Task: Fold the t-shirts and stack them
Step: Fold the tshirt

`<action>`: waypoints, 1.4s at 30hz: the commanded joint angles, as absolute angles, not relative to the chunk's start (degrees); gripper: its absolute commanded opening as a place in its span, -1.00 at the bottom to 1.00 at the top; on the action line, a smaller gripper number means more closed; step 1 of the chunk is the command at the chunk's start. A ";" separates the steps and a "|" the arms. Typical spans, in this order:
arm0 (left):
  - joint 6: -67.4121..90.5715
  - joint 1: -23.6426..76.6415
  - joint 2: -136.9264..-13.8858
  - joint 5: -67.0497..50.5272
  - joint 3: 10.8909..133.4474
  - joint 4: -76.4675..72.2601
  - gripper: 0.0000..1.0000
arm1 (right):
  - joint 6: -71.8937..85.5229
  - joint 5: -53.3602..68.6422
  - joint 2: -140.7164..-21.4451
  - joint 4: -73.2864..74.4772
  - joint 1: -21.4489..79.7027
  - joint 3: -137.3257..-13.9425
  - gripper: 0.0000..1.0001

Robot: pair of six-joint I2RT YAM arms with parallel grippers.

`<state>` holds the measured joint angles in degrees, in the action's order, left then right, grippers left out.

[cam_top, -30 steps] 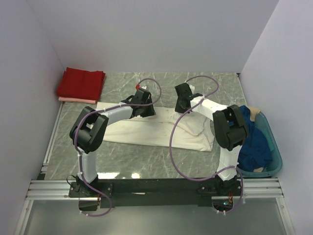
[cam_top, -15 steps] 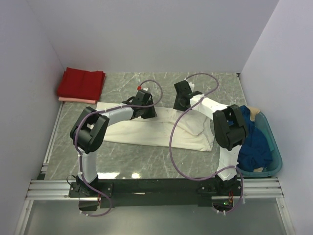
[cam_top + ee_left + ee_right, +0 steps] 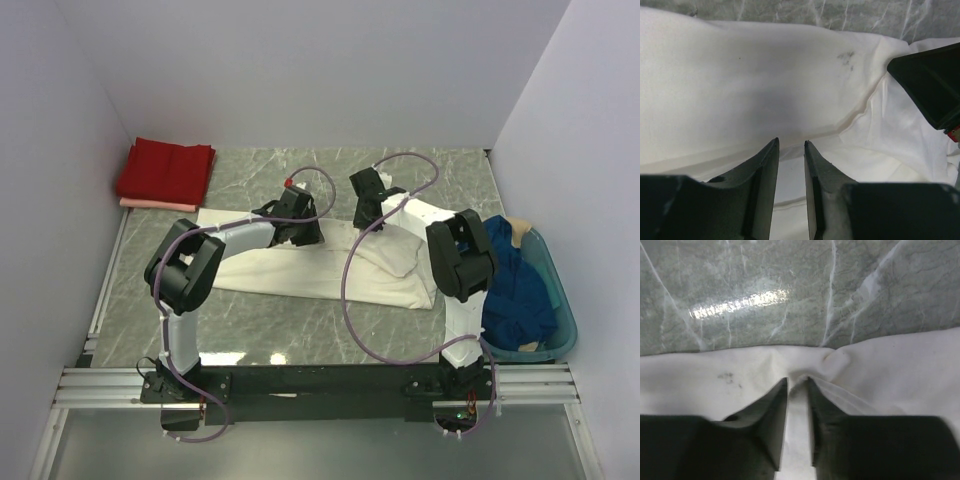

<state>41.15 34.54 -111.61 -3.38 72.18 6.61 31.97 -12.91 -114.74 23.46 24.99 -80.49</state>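
The cream-white t-shirt (image 3: 330, 268) lies spread as a long band across the middle of the table. My left gripper (image 3: 297, 228) sits low on its back part, jaws narrowly apart with nothing gripped between them. My right gripper (image 3: 363, 210) is at the shirt's far edge, its tips (image 3: 797, 380) pinching a small pucker of cloth (image 3: 805, 371). A folded red t-shirt (image 3: 165, 170) rests on a folded pale pink one (image 3: 150, 204) in the back left corner. A dark blue t-shirt (image 3: 520, 290) is heaped in the basket.
A teal plastic basket (image 3: 562, 310) stands at the right edge of the table. White walls close in the back and both sides. Purple cables loop over both arms. Bare marble table (image 3: 790, 290) lies just beyond the shirt's far edge.
My right gripper has opened, shifted slightly left and back, and closed in on the shirt's far edge. The left gripper has barely moved.
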 commanded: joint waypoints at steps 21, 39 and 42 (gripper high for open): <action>39.73 35.16 -107.67 -3.52 70.66 6.32 -0.34 | 33.75 -10.37 -100.38 22.77 26.54 -72.87 -1.00; 41.40 34.63 -105.65 -0.18 68.91 8.00 -0.35 | 38.23 -7.29 -89.03 17.84 31.81 -59.59 -1.00; 41.13 34.54 -105.64 -0.35 68.73 7.91 -0.35 | 39.20 -6.86 -88.86 17.14 32.96 -58.54 -1.00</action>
